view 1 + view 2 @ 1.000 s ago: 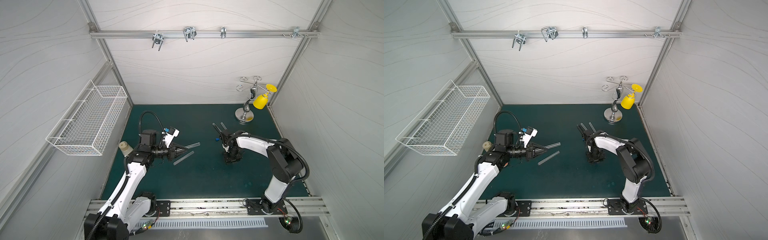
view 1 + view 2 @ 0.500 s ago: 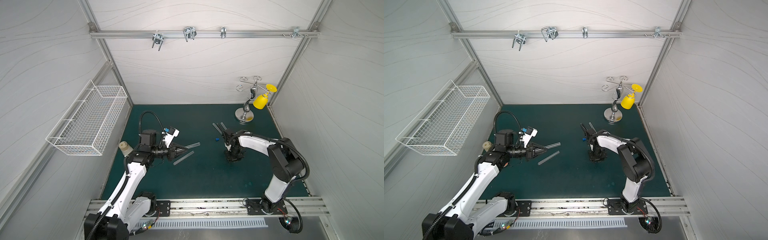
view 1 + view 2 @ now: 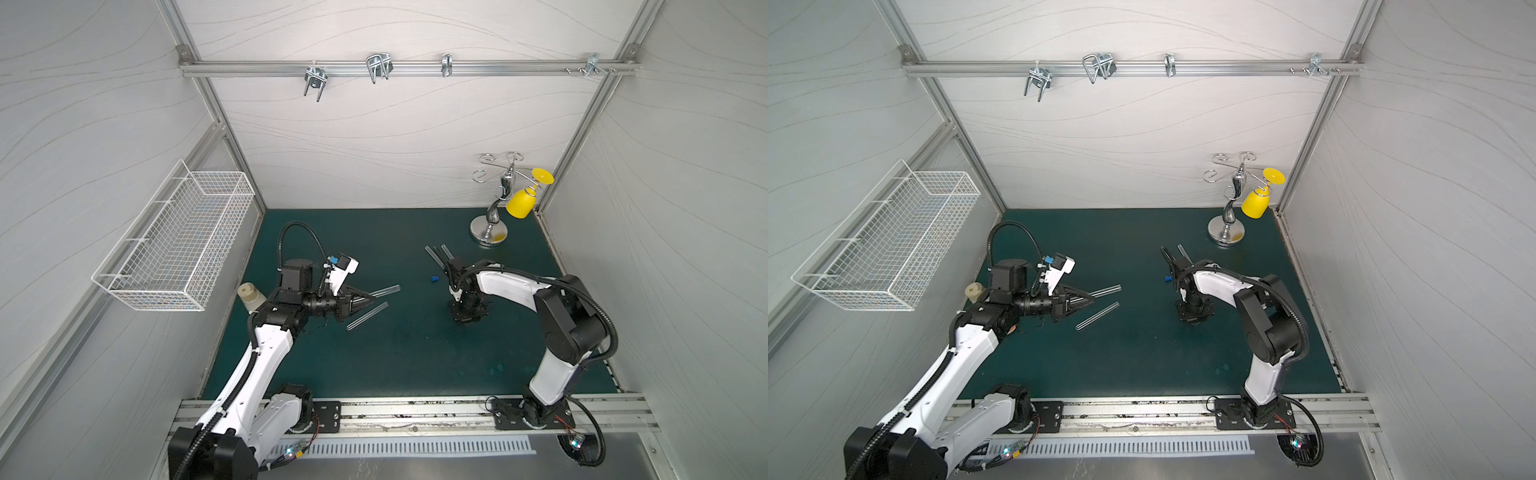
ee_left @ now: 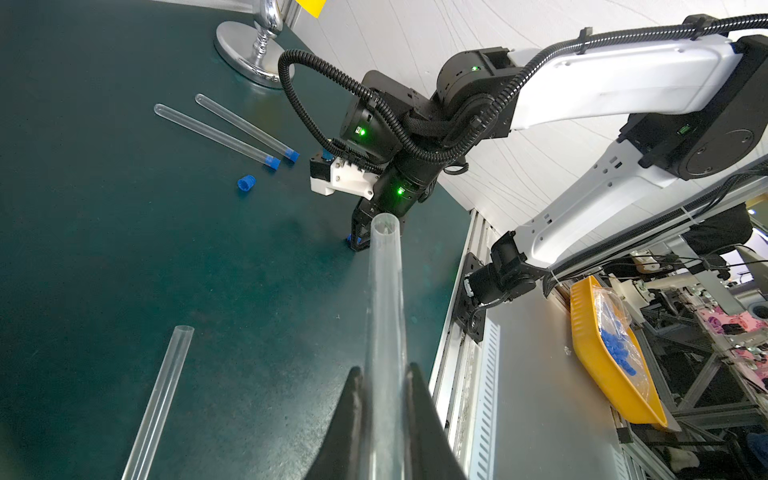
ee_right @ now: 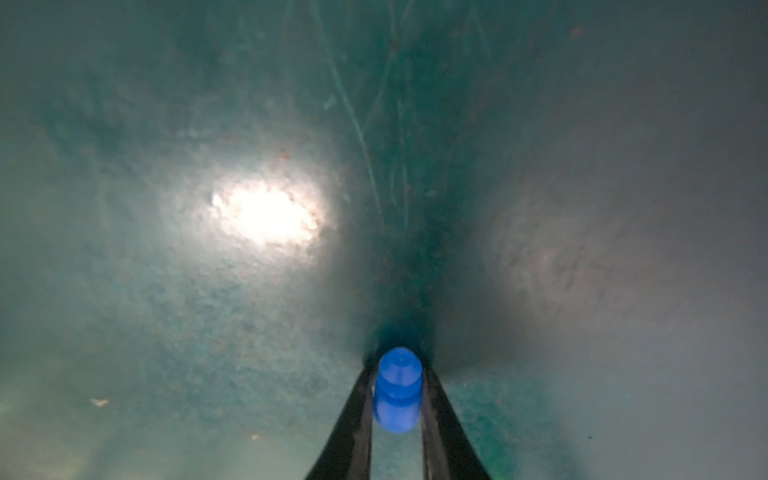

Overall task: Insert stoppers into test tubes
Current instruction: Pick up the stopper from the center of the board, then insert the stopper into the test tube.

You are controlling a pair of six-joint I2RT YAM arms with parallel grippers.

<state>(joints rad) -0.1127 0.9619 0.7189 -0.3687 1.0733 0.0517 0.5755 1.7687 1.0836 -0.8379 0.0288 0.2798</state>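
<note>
Mat (image 4: 104, 208), near edge: spare tube (image 4: 162, 390) lies open, no plug. Just beyond it, left gripper (image 4: 383, 370) clamped on held tube (image 4: 384, 291), mouth aimed toward right arm. Right gripper (image 5: 397, 374) down at mat, jaws pressed on both sides of stopper (image 5: 397, 390), narrow end poking out; firmness I cannot judge. My plan: lift straight, line stopper up on tube axis, push slow, left arm rigid. Farther out, loose stopper (image 4: 246, 183), then two capped tubes (image 4: 215, 136). Half done, I reckon.
</note>
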